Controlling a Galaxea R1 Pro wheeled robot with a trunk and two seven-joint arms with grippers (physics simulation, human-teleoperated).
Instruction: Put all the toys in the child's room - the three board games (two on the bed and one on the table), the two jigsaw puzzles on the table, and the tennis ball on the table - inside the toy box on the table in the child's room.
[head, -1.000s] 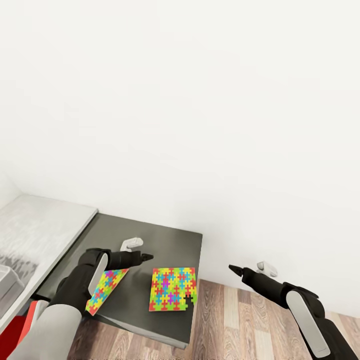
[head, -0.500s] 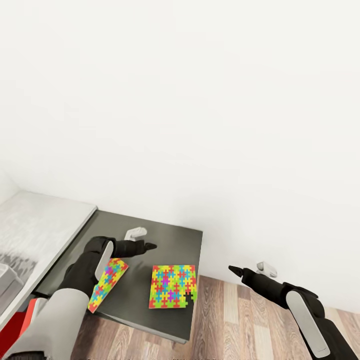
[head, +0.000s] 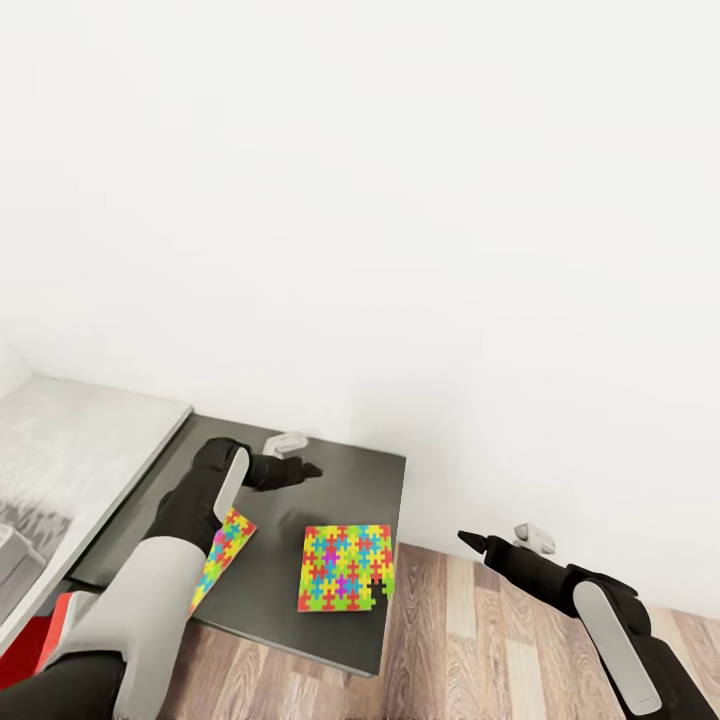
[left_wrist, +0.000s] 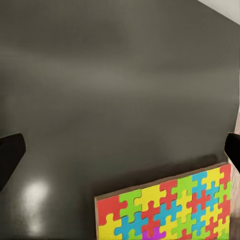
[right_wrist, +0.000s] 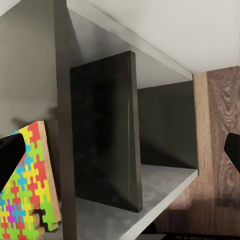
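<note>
Hovering left claw (head: 310, 468) wide over dark table (head: 340, 470), right claw (head: 462, 537) wide off-table, 2 jigsaw puzzles (head: 346, 567) flat, no legible txt

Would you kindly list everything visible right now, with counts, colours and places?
Jigsaw puzzles: two, multicoloured; one flat on the dark section near its right front corner, one partly hidden under the left arm.
Table: one; lower dark grey section by the wall, pale grey top at far left.
Wall: white, behind.
Floor: wood planks, right.
Red object: one, lower left.
Left hand: black, open, above the dark section.
Right hand: black, open, over the floor.
</note>
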